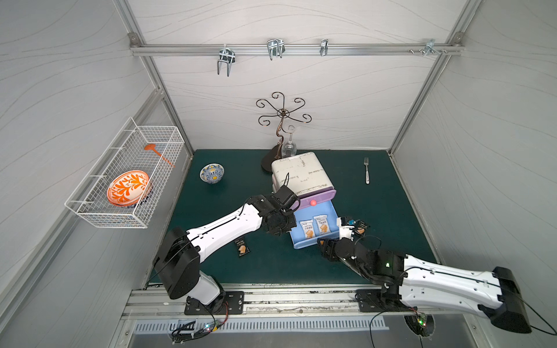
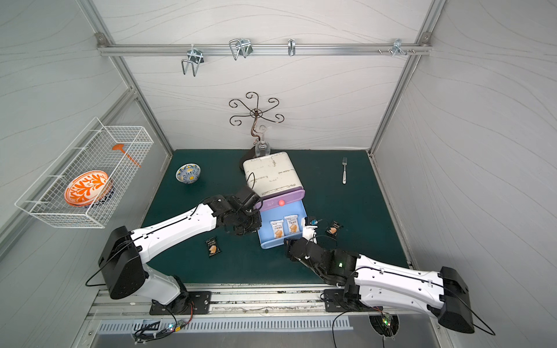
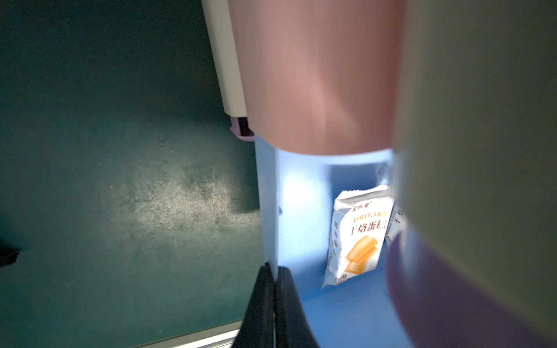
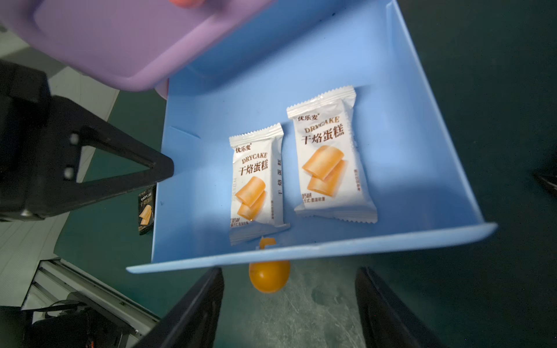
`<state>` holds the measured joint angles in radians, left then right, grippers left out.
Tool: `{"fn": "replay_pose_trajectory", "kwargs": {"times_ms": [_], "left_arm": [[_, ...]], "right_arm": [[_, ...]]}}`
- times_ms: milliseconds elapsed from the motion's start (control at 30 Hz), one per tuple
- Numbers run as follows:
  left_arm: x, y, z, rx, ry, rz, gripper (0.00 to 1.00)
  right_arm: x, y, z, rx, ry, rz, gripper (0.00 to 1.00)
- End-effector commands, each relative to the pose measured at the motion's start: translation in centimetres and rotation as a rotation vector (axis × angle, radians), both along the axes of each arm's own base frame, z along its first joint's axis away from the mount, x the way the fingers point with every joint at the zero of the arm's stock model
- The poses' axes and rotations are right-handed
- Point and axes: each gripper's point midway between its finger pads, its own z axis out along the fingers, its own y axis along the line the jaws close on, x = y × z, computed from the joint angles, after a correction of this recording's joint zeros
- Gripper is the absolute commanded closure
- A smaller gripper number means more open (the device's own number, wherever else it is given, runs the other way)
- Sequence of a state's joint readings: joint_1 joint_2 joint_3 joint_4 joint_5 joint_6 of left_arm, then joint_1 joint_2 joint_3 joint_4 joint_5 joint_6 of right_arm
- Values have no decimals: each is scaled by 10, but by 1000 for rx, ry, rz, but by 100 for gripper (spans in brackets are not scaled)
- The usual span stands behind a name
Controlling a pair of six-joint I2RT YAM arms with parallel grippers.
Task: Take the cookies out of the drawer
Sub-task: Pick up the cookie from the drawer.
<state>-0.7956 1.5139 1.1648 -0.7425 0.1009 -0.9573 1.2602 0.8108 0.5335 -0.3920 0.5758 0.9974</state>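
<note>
Cookies show as four packs. Two white packets (image 4: 257,180) (image 4: 328,162) lie flat and side by side, printed faces up, on the floor of the open blue drawer (image 4: 422,156). They are straight ahead of the right gripper (image 4: 289,272), just past the drawer's front panel. That gripper's fingers stand well apart and hold nothing. The orange knob (image 4: 269,277) on the front panel sits level with the fingertips, in the gap between them, nearer one finger and touching neither. The left gripper (image 3: 272,268) is at the drawer's side wall, across the packets from the right gripper. Its fingers are pressed together with the thin top edge of that wall pinched between them. A black packet (image 1: 242,249) lies on the green mat (image 1: 211,271) outside the drawer, on the left gripper's outer side and back toward that arm's base. A second black packet (image 1: 361,228) lies on the mat just beside the right gripper, on the side away from the drawer. Beyond both grippers, a purple drawer (image 4: 120,45) with a red knob (image 1: 313,202) sits above the blue one in a white cabinet (image 1: 301,173). Farther off on the mat, a fork (image 1: 366,170) lies well beyond the right gripper. A patterned bowl (image 1: 212,173) stands well beyond the left one.
</note>
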Motion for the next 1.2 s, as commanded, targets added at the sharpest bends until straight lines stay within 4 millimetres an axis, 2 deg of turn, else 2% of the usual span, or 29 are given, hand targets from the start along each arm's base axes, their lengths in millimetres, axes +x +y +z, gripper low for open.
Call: {"fn": "replay_pose_trajectory", "kwargs": {"times_ms": [0,200,333,500,633,767,900,1167], "left_arm": [[10,-12,11,-24,-42,-29,100],[13,-15,12,-27,-43,-30,100],[14,-16,14,-31,-47,-33,100],[15,-20,15,-37,-43,-44,100],[16,-22,16,-41,-44,-48,100],[17,-23,16,-49,-47,-45,100],[17,-26,16,-61,-44,-45,100],[18,-26,18,-67,-48,-45,100]], "right_arm": [[2,-13,27,12,-45,-13,26],[-10,-39,52,-11,-13,20,27],[-17,-48,65,-58,64,62,26],[-18,-22,69,-157,278,253,26],[-12,-6,74,-278,302,366,27],[-8,7,67,-301,345,430,27],[-4,7,51,-348,367,430,27],[5,9,37,-394,368,431,27]]}}
